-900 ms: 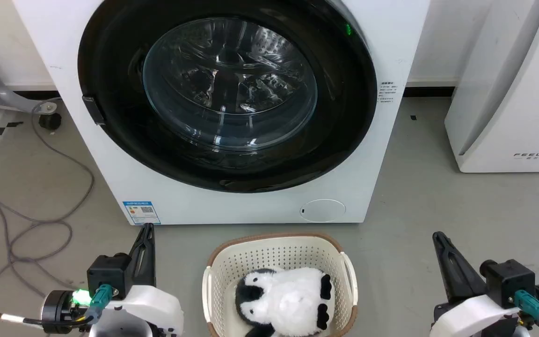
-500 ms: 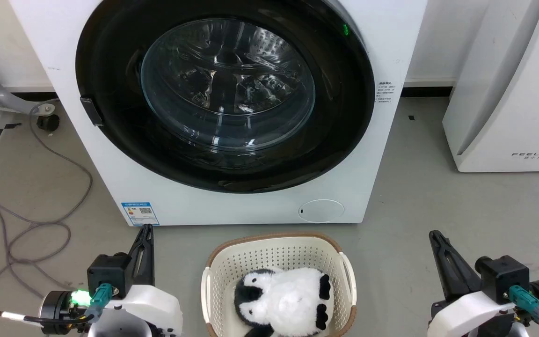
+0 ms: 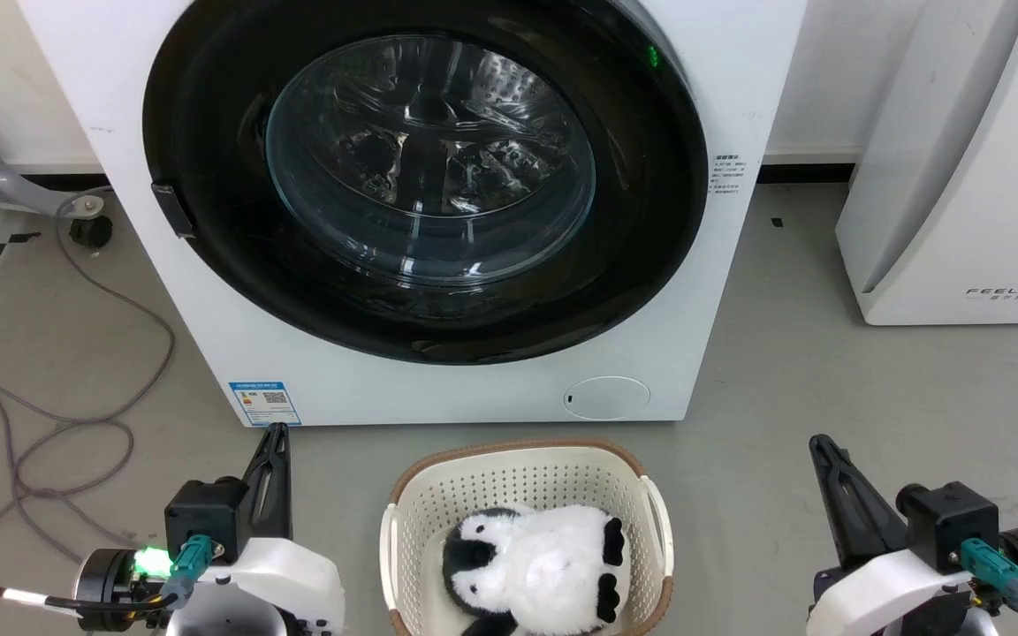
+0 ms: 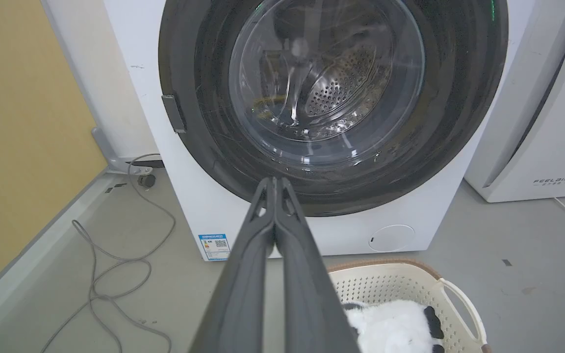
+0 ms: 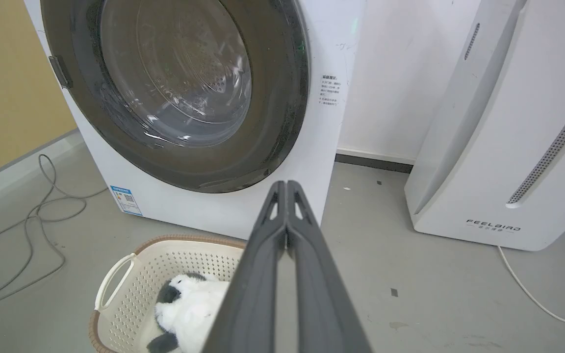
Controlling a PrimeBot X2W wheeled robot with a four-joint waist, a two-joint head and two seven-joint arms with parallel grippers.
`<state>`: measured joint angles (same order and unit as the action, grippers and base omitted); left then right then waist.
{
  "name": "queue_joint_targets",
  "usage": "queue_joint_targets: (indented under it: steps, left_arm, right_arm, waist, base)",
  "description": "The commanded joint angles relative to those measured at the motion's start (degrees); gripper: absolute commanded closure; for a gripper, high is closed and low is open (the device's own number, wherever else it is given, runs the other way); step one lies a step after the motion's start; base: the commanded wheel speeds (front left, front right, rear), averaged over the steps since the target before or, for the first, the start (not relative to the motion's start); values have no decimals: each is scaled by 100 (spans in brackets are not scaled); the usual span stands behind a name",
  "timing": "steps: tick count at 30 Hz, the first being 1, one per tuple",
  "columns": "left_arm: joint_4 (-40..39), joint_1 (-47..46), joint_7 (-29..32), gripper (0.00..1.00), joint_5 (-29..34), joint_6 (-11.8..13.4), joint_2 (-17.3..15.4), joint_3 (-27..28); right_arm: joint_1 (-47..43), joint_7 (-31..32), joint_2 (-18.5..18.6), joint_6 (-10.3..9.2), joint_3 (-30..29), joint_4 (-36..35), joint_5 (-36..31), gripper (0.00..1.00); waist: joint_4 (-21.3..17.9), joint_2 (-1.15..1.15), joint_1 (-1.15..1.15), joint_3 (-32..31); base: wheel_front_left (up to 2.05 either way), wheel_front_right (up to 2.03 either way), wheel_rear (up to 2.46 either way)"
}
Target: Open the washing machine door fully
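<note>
The washing machine (image 3: 438, 389) is a white front-loader straight ahead of me. Its door (image 3: 650, 221), round, glossy black with a clear glass bowl (image 3: 429, 159) at the centre, lies flat against the front, closed; a small dark latch tab (image 3: 172, 208) sits on its left rim. My left gripper (image 3: 277, 433) is at the lower left, shut and empty, well short of the machine. My right gripper (image 3: 820, 442) is at the lower right, shut and empty too. In the left wrist view the door (image 4: 459, 98) fills the upper part above my shut gripper (image 4: 273, 180); the right wrist view shows the door (image 5: 272, 98) up and left of my shut gripper (image 5: 283, 184).
A cream laundry basket (image 3: 527, 473) holding a black-and-white plush toy (image 3: 531, 565) stands on the grey floor between my arms. A white "FEELBIRD" appliance (image 3: 960, 177) stands at the right. Grey cables (image 3: 58, 424) loop over the floor at the left, near a caster (image 3: 89, 230).
The whole head view has shifted slightly left, so the camera moved. The right gripper has not moved. Door and left gripper are unchanged.
</note>
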<state>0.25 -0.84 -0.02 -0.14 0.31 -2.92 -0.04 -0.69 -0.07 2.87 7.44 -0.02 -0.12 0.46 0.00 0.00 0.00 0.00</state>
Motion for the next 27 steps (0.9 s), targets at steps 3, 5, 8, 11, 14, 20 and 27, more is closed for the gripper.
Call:
queue_joint_targets:
  steps: [3, 5, 8, 11, 14, 20, 27]
  left_arm:
    - [-25, 84, 2, 100, 14, -31, 4, 4]
    - [-25, 84, 2, 100, 14, -31, 4, 4]
    - [-25, 84, 2, 100, 14, -31, 4, 4]
    - [-25, 84, 2, 100, 14, -31, 4, 4]
    - [2, -1, -1, 0, -1, 3, 2, 0]
    - [13, -7, -38, 0, -11, 38, 2, -20]
    - [-5, -24, -146, 0, -49, 125, 2, -64]
  right_arm:
    - [69, 7, 0, 5, 2, 12, -46, 100]
    - [69, 7, 0, 5, 2, 12, -46, 100]
    - [69, 7, 0, 5, 2, 12, -46, 100]
    - [69, 7, 0, 5, 2, 12, -46, 100]
    - [-1, 0, 0, 0, 0, 0, 3, 0]
    - [-6, -37, 0, 0, -29, -11, 34, 0]
    - [-4, -144, 0, 0, -111, -117, 195, 0]
  waist:
    - [0, 0, 0, 0]
    - [0, 0, 0, 0]
    - [0, 0, 0, 0]
    - [0, 0, 0, 0]
    - [0, 0, 0, 0]
    - [0, 0, 0, 3]
    - [1, 0, 0, 14]
  base:
    - [0, 0, 0]
    - [0, 0, 0]
    - [0, 0, 0]
    - [0, 0, 0]
    - [0, 0, 0]
    - [0, 0, 0]
    - [0, 0, 0]
